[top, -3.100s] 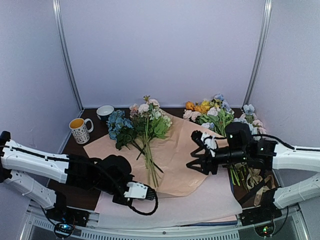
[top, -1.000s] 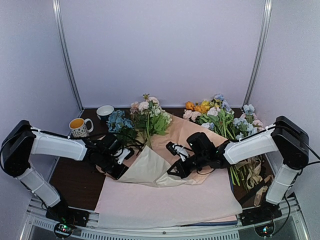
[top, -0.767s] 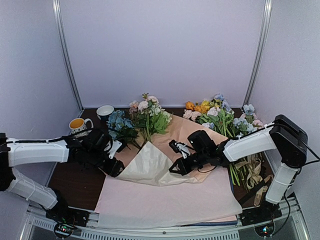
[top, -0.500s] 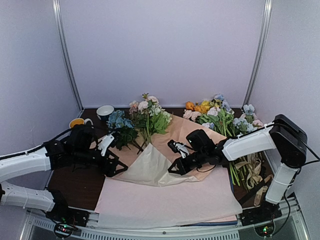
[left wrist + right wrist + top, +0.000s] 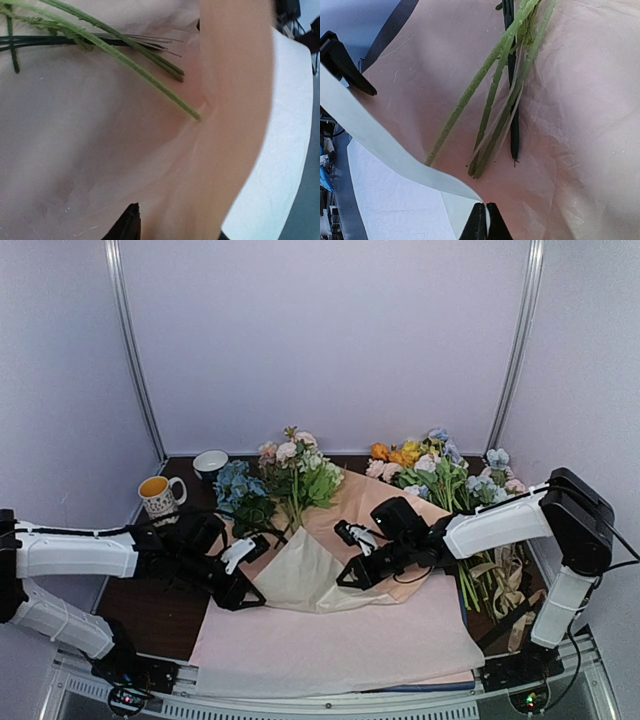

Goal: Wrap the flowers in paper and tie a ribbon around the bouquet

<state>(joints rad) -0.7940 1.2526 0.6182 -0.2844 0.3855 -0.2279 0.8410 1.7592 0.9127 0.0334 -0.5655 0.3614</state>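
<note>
A: Right gripper (image 5: 483, 220) clenched on the paper (image 5: 580, 130) fold; flowers (image 5: 492, 100) lie stems-first just beyond the tips.
B: Left gripper (image 5: 175, 231): grip unclear, jaws maybe slack. If slack, the fold may spring open and uncover the stems.

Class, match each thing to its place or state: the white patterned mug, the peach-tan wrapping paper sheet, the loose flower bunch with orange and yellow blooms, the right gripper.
1 white patterned mug
2 peach-tan wrapping paper sheet
3 loose flower bunch with orange and yellow blooms
4 right gripper

A at back right
B shut on the sheet's edge
C at far left, with an orange-yellow inside
D partly folded, pale underside up

Pairs: 1-C, 2-D, 3-A, 4-B
</note>
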